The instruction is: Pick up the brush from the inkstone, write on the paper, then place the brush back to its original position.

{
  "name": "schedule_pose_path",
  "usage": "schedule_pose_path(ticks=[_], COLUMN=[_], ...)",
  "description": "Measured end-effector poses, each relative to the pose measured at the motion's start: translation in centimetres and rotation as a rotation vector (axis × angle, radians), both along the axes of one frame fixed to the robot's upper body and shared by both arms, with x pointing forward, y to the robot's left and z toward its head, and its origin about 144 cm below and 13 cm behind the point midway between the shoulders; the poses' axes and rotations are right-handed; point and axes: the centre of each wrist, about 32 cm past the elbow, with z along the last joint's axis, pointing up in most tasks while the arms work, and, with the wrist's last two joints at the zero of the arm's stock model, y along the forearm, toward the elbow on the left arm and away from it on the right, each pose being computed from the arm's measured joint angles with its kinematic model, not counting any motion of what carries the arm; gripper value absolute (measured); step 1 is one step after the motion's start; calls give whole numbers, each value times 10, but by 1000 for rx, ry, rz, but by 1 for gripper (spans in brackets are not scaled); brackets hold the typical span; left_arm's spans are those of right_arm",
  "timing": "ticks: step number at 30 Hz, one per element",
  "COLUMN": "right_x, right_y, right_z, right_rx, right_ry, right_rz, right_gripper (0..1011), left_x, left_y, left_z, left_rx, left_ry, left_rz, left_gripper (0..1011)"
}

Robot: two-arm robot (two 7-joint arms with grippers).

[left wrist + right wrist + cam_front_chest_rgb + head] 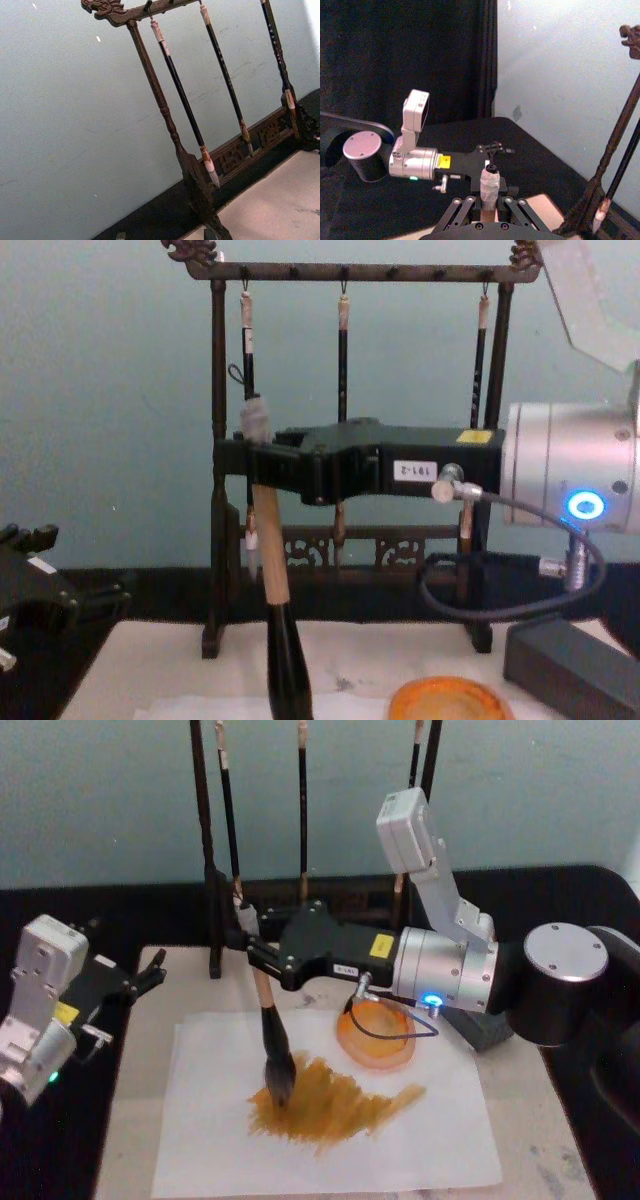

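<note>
My right gripper [250, 948] is shut on the pale handle of the brush [268, 1020], which stands nearly upright. Its bushy bristle head [280, 1085] presses on the white paper [420, 1140], at the left end of a patch of yellow-brown strokes [335, 1105]. The chest view has the brush [268, 570] hanging from the right gripper [250, 462]. Its taped top [489, 182] rises between the jaws in the right wrist view. The orange inkstone dish [378, 1038] sits on the back edge of the paper's right half. My left gripper [143, 978] rests open at the mat's left edge.
A dark wooden rack [345, 272] with three slim hanging brushes [342, 370] stands behind the paper against the wall. The cream felt mat [560, 1140] lies under the paper on a black table. A dark box [570, 665] sits at the right, near the dish.
</note>
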Motion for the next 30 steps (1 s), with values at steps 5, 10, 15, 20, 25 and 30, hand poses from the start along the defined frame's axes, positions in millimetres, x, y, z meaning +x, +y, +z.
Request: schedule_pose_path(ticks=[5, 10, 15, 20, 25, 30], right_x=[-1, -1, -1, 0, 0, 1], right_y=[-3, -8, -14, -22, -28, -33], right_z=[-3, -5, -7, -9, -10, -10], right_rx=[-11, -15, -20, -30, -32, -26], right_ry=[10, 15, 23, 30, 29, 28], right_rz=[-13, -34, -61, -93, -125, -150], right_gripper=[176, 176, 175, 176, 176, 176], left_x=[0, 0, 0, 0, 0, 0], left_y=[0, 0, 0, 0, 0, 0], left_z=[0, 0, 0, 0, 0, 0], left_rx=[0, 0, 0, 0, 0, 0], left_ry=[0, 0, 0, 0, 0, 0], left_rz=[0, 0, 0, 0, 0, 0], left_gripper=[1010, 1010, 1010, 1010, 1010, 1010])
